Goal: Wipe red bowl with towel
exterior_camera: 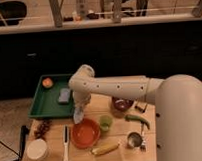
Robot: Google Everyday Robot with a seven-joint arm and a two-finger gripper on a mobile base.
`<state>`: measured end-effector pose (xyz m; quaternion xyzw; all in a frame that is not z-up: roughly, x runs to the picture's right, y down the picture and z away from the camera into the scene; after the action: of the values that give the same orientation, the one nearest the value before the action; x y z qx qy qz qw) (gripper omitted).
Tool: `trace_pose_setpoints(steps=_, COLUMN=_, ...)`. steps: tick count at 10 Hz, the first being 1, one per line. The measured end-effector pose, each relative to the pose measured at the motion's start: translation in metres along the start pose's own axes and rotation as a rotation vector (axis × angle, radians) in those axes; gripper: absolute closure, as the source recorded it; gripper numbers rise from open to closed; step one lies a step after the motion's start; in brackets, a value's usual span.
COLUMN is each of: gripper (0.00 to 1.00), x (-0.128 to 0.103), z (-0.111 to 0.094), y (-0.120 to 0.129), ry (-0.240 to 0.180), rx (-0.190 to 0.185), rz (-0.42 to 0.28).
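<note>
Towel [78, 116] at red bowl [86, 134]
Bowl upright on counter [103, 102]; pale towel hangs from gripper [81, 106] by its upper-left rim.

High view down onto table [150, 144], claw [80, 108] mid-left
</note>
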<state>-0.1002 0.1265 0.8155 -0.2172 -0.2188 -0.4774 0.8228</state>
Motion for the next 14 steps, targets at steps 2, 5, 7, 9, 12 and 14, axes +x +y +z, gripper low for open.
trace_pose_setpoints(steps=2, gripper=1.0, x=0.001, z=-0.001, y=0.022, ry=-0.01, rx=-0.004, rz=0.01)
trace_pose_setpoints(steps=5, gripper=1.0, x=-0.009, z=0.002, y=0.038, ry=-0.035, rx=-0.011, rz=-0.008)
trace_pose_setpoints(steps=7, gripper=1.0, x=-0.026, z=0.009, y=0.041, ry=-0.058, rx=-0.027, rz=-0.044)
trace_pose_setpoints(steps=9, gripper=1.0, x=-0.046, z=0.017, y=0.041, ry=-0.08, rx=-0.039, rz=-0.084)
trace_pose_setpoints(steps=12, gripper=1.0, x=-0.087, z=0.026, y=0.036, ry=-0.107, rx=-0.04, rz=-0.162)
trace_pose_setpoints(steps=14, gripper=1.0, x=-0.097, z=0.028, y=0.036, ry=-0.116, rx=-0.039, rz=-0.182)
